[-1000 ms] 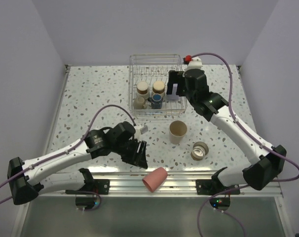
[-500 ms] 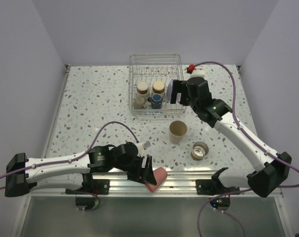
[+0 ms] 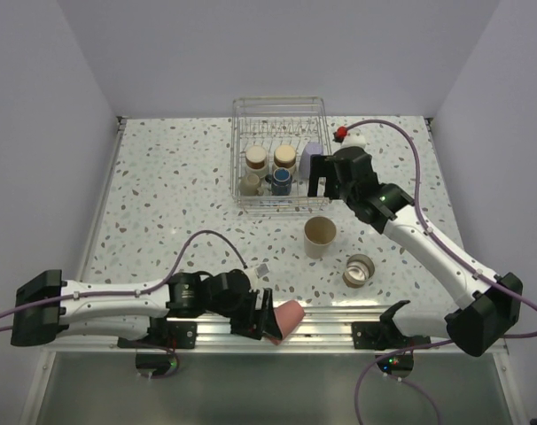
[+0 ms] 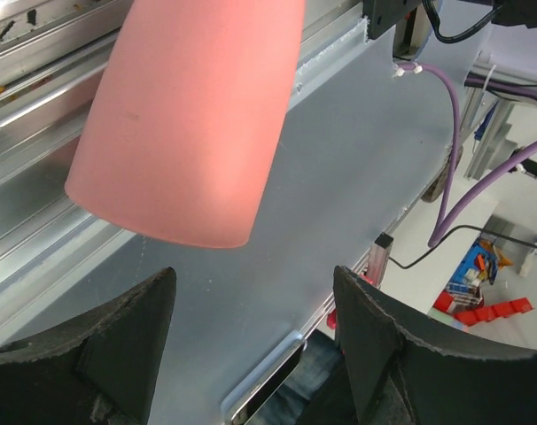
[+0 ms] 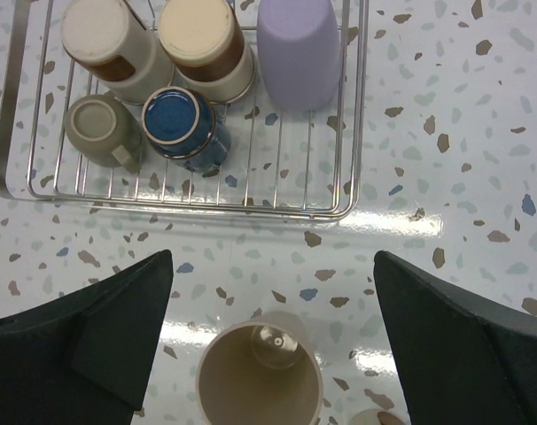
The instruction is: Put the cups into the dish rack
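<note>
While left gripper (image 4: pixel 251 283) and right gripper (image 5: pixel 270 266) stand released, dish rack (image 3: pixel 277 119) at upper centre holds five cups (image 3: pixel 284 158); three others sit outside.

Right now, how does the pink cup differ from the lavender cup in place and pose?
Place: the pink cup is on the metal rail, outside the dish rack; the lavender cup is inside it.
Pose: the pink cup lies on its side; the lavender cup stands base up.
Contact: the left gripper is open just before the pink cup; no fingers touch the lavender cup.
Both are plain cups without handles.
</note>
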{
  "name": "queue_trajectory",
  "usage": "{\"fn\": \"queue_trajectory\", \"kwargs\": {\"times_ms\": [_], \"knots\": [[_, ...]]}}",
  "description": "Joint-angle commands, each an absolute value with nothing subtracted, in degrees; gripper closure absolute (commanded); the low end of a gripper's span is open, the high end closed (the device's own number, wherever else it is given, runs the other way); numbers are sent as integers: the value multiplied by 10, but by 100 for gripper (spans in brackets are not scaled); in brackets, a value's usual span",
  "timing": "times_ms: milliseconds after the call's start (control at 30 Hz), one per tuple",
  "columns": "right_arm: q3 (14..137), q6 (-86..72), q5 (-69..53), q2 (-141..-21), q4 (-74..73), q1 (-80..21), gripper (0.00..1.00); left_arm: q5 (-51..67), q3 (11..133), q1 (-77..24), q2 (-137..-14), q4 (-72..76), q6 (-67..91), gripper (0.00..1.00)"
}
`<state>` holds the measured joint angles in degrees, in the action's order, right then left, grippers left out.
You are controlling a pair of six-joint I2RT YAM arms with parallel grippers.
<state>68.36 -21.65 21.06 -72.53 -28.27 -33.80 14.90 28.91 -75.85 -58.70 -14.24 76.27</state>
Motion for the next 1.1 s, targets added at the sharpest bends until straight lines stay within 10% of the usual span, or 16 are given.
{"fn": "queue_trajectory", "kwargs": {"times_ms": [0, 867, 1067], "knots": [[684, -224, 199, -715, -274, -340, 1, 116, 274, -765, -563, -106, 795, 25], [655, -222, 210, -709, -259, -340, 1, 147, 372, -666, -705, -80, 672, 33], [649, -222, 214, -712, -256, -340, 1, 171, 392, -664, -736, -66, 650, 70]]}}
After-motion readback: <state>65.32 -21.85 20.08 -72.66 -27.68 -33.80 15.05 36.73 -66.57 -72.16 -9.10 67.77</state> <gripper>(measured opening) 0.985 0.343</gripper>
